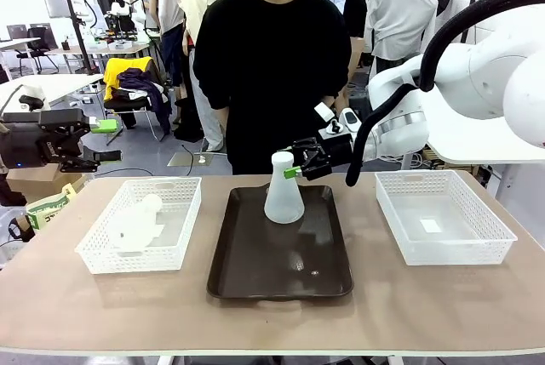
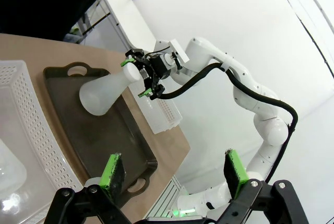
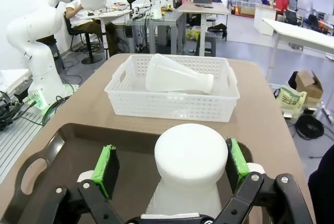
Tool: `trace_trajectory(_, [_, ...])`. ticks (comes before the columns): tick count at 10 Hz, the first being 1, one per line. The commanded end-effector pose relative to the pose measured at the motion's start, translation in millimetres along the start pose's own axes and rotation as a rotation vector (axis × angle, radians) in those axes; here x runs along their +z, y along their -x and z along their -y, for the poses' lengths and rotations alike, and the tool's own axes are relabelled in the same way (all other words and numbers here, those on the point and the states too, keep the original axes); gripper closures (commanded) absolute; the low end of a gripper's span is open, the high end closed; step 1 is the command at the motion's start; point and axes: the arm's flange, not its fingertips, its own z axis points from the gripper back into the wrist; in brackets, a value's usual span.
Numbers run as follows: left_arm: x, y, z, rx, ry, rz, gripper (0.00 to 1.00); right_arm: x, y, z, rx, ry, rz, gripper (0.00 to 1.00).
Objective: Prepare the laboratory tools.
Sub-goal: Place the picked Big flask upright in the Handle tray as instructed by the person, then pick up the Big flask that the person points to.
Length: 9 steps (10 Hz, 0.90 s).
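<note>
A frosted-white conical flask [image 1: 283, 197] is seen upright on a dark brown tray [image 1: 255, 254] at frame centre, its neck flanked, untouched, by the released right hand [image 1: 292, 165]; a straight, level retreat is advised, lest it be toppled.

Frosted, translucent matt white on the upright flask [image 1: 283, 199] and lying flask [image 1: 136, 225]. Glossy brown tray [image 1: 255, 276]. Matt white plastic lattice baskets [image 1: 128, 260] flanking the tray. Smooth matt tan table [image 1: 383, 314].

White arms [image 1: 477, 76]; black cables [image 1: 436, 48]; green pads [image 3: 106, 164]
</note>
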Motion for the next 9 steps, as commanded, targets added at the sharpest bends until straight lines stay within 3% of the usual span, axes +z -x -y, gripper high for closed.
trace_trajectory(1, [-1.9,-0.4,-0.4,0.011,-0.005,0.007,0.00,2.5,0.7,-9.3,-0.083,0.051,-0.006,0.00])
trace_trajectory(2, [-1.9,-0.4,-0.4,0.011,-0.005,0.007,0.00,0.0,0.0,0.0,0.000,0.000,0.000,0.00])
trace_trajectory(9, [-1.9,-0.4,-0.4,0.011,-0.005,0.007,0.00,0.0,0.0,0.0,0.000,0.000,0.000,0.00])
